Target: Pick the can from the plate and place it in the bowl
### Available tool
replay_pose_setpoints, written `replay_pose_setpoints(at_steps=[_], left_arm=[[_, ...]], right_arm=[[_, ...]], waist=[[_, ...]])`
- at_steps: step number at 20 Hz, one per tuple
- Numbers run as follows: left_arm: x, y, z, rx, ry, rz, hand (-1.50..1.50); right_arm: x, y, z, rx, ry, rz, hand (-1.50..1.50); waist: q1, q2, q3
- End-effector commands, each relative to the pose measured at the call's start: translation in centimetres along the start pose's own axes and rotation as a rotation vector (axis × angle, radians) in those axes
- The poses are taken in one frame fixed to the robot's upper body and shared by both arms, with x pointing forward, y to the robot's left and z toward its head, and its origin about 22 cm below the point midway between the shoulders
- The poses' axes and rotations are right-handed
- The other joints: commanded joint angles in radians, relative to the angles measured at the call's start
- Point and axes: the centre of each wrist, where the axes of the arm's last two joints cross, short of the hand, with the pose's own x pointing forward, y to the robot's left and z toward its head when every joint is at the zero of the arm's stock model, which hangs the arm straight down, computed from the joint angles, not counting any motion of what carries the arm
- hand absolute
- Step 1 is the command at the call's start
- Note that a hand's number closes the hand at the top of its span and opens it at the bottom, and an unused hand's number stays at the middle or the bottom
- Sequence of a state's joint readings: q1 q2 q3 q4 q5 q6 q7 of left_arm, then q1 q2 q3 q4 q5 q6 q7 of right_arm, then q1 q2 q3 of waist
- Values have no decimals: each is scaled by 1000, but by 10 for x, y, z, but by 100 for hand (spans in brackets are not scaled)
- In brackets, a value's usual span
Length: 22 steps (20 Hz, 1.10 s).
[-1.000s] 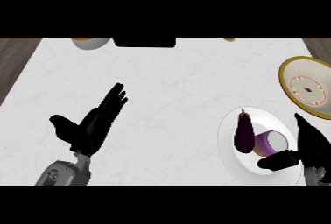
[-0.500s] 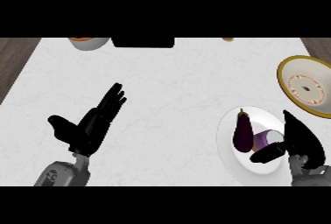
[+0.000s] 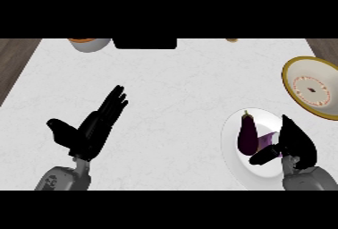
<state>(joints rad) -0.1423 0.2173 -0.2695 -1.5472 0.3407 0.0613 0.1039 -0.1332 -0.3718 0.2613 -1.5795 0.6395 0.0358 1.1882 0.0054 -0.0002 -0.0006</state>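
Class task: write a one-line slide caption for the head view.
Right hand curls around the purple can beside the eggplant on the white plate; left hand rests open.

counter [image 3: 171,80]: pale marbled stone look, matt
floor: dark wood grain
plate [image 3: 231,147]: smooth white
eggplant [image 3: 247,136]: glossy purple skin
hands [image 3: 89,129]: matt black

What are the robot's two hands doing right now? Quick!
Left hand: open, fingers straight, holding nothing, resting over the counter.
Right hand: over the plate, closing around the purple can beside the eggplant.
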Motion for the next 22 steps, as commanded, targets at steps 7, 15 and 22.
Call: replay_pose_setpoints(at_steps=[7,15,22], left_arm=[[-11,2,13,-6,18,5,0],[-4,15,2,13,8,1,0],[-13,5,-4,13,-3,20,0]], right_arm=[[7,4,-10,-13,184,-21,-150],[-4,28,-22,-16,162,-23,-150],[3,33,-23,-68,54,-10,150]], waist=[[-3,0,0],[-5,0,0],[-5,0,1]])
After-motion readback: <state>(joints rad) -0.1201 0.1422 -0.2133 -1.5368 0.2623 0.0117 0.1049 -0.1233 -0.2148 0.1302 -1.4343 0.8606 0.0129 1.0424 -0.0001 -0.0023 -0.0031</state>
